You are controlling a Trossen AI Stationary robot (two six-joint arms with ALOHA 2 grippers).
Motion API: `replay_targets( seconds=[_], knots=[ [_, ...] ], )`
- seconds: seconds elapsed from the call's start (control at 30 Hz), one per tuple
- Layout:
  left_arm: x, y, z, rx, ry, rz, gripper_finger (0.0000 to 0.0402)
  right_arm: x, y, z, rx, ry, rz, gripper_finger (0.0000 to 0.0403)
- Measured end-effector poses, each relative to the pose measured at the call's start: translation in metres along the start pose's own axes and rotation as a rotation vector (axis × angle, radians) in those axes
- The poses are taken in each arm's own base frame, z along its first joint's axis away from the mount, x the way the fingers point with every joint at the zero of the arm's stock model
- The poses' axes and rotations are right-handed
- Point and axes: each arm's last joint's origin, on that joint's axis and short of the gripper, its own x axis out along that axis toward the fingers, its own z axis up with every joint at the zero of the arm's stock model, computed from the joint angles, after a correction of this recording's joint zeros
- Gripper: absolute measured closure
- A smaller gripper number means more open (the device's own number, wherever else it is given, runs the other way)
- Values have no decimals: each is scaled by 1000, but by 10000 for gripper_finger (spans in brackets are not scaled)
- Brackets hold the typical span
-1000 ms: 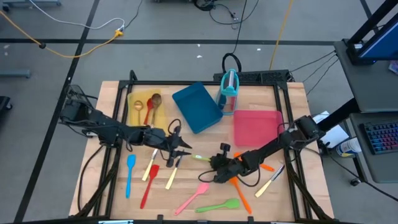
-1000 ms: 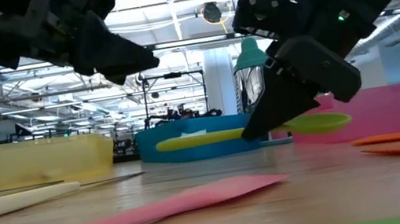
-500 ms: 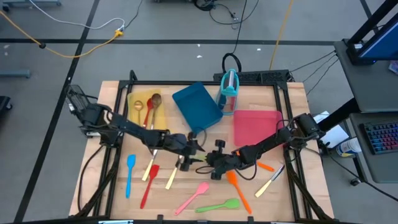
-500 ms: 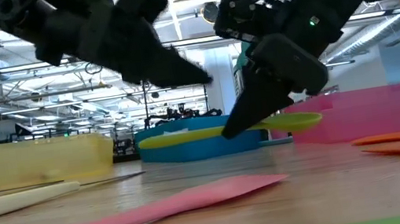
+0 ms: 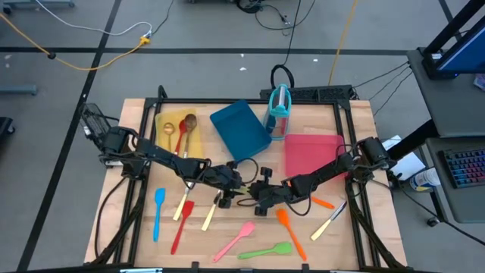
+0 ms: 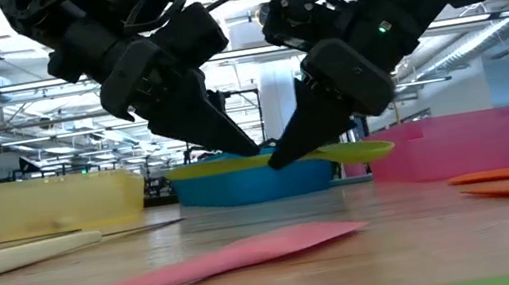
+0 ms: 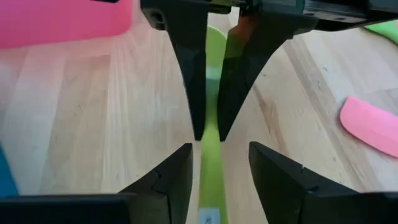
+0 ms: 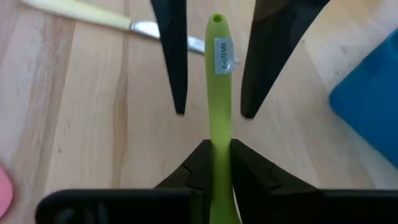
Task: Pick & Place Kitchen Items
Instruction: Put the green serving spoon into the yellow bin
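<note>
1. The right gripper (image 5: 255, 199) is over the middle of the wooden table (image 5: 356, 235), with its two dark fingers (image 8: 198, 163) clamped on a slim lime-green plastic utensil (image 8: 219, 93).
2. In the low view this green utensil (image 6: 337, 153) is held level above the table top, not touching it.
3. The left gripper (image 5: 236, 194) meets the right gripper tip to tip. Its fingers (image 7: 173, 180) stand apart, one on each side of the free handle end of the green utensil, and do not press it.
4. On the table near the front lie a pink flat spatula (image 5: 235, 240), a green spoon (image 5: 267, 250) and an orange spatula (image 5: 289, 229).
5. Toward the left lie a light blue spoon (image 5: 158, 212) and a red spatula (image 5: 180, 225).
6. A flat yellow tray (image 5: 164, 121), a flat blue tray (image 5: 239, 130) and a flat pink-red tray (image 5: 312, 153) are at the back of the table, with an upright teal holder (image 5: 279, 111) between the blue and the pink-red ones.
</note>
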Motion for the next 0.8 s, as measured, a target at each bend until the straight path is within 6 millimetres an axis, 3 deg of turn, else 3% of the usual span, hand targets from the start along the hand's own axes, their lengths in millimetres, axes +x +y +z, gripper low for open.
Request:
replay_targets(
  seconds=[0.27, 0.5, 0.8],
  knots=[
    [0, 1, -1, -4, 10, 64, 271, 0, 0, 5, -47, -47, 5, 373],
    [0, 1, -1, -17, 13, 64, 356, 3, -5, 6, -36, -48, -5, 363],
    [0, 1, -2, -53, 24, 67, 357, 4, -9, 8, -44, -50, -11, 361]
  ],
)
